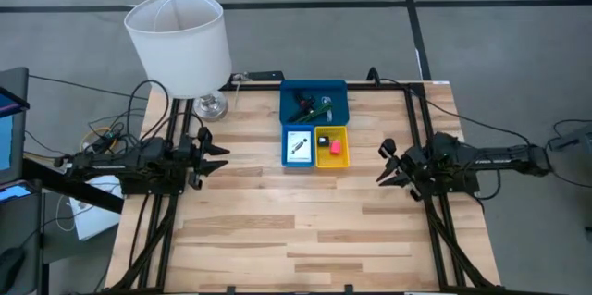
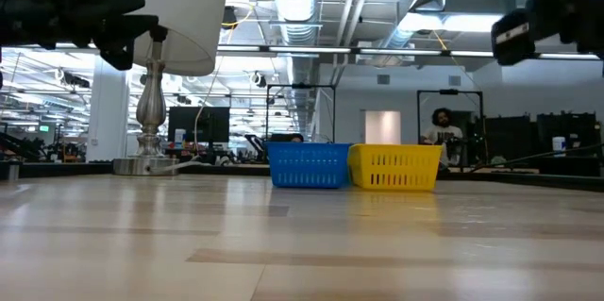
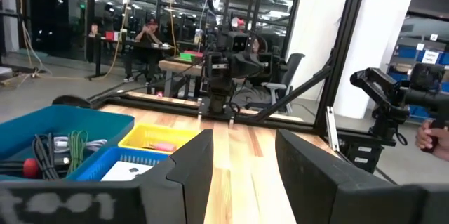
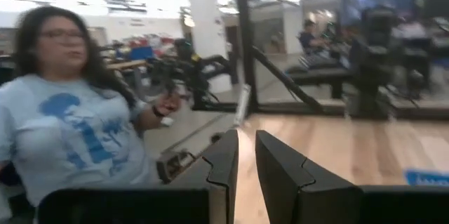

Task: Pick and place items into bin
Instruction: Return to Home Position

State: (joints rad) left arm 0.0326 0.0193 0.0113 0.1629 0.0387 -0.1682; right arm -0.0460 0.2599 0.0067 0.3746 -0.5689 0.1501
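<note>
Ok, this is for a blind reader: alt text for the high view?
From above, a wooden table bears three joined trays: wide blue tray with cables, small blue tray with white card, yellow tray with red piece. The left gripper and right gripper flank them, the left part open, the right nearly closed.

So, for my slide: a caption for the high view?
Left gripper, part open, and right gripper, nearly closed, hover either side of the loaded bin.
</note>
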